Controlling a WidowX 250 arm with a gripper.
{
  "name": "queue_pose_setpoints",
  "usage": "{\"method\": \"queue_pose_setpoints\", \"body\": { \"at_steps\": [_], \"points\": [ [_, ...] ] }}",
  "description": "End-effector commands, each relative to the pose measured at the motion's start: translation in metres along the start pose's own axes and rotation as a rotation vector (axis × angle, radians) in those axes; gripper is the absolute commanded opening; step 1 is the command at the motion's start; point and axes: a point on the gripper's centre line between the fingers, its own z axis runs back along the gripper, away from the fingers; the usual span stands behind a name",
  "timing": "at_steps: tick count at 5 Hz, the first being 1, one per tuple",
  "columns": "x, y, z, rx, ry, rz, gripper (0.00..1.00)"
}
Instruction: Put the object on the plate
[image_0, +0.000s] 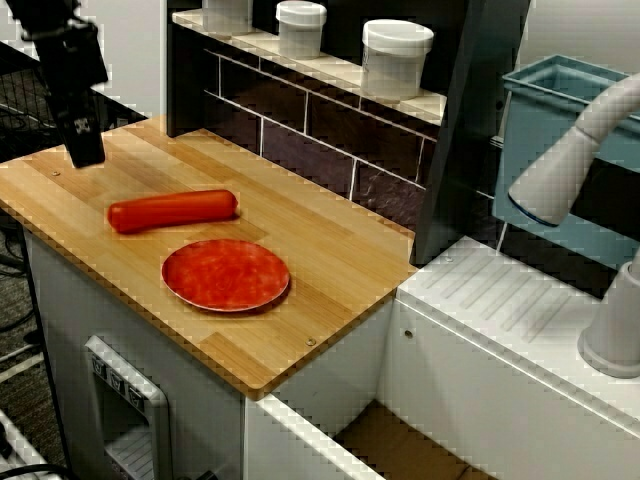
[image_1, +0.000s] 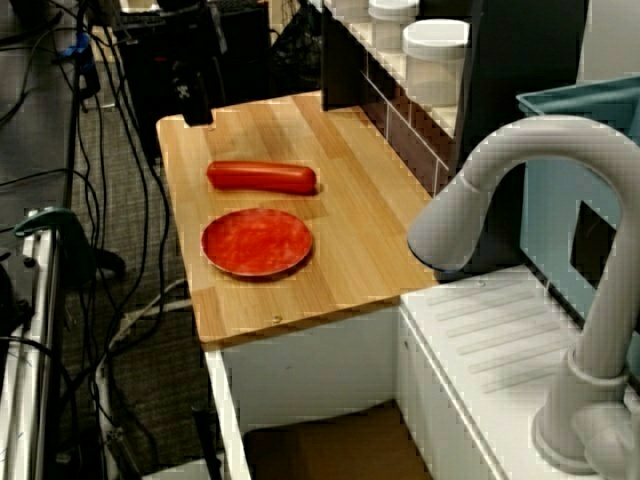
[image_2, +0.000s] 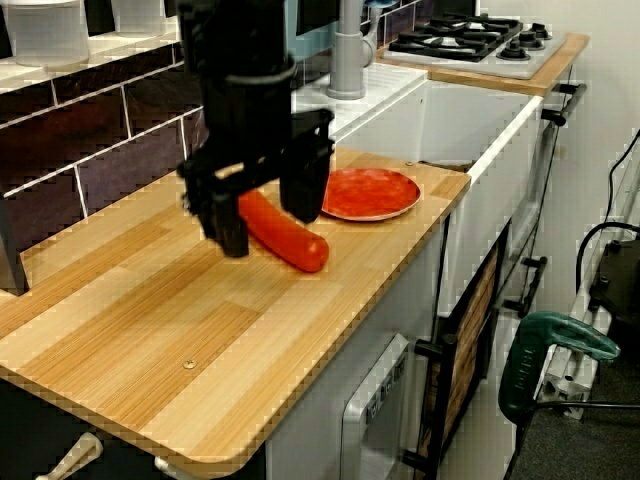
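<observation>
Nothing is done yet. Nearest, the plate (image_0: 226, 275) sits bare on the counter (image_0: 330, 250). Just behind it lies the sausage (image_0: 173, 211), untouched. Farther left, the gripper (image_2: 265, 205) hangs spread wide, grasping nothing.

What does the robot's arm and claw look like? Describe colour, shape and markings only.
The claw is matte black, with two blocky, squared fingers hanging from a bulkier black housing. In the view from the front of the counter, one finger bears a small white mark, too blurred to read. No cables on the arm are clearly discernible.
</observation>
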Motion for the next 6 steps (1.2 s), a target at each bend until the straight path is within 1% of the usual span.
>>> {"method": "queue_pose_setpoints", "body": {
  "at_steps": [1,2,3,4,6],
  "points": [
    [0.008,-0.033,0.033,0.125,-0.08,-0.04,1.0],
    [0.01,-0.05,0.014,0.2,-0.101,-0.025,1.0],
    [0.018,-0.055,-0.003,0.219,-0.109,-0.009,1.0],
    [0.027,-0.053,-0.01,0.216,-0.097,0.004,1.0],
    [0.041,-0.052,-0.03,0.225,-0.082,0.013,1.0]
  ]
}}
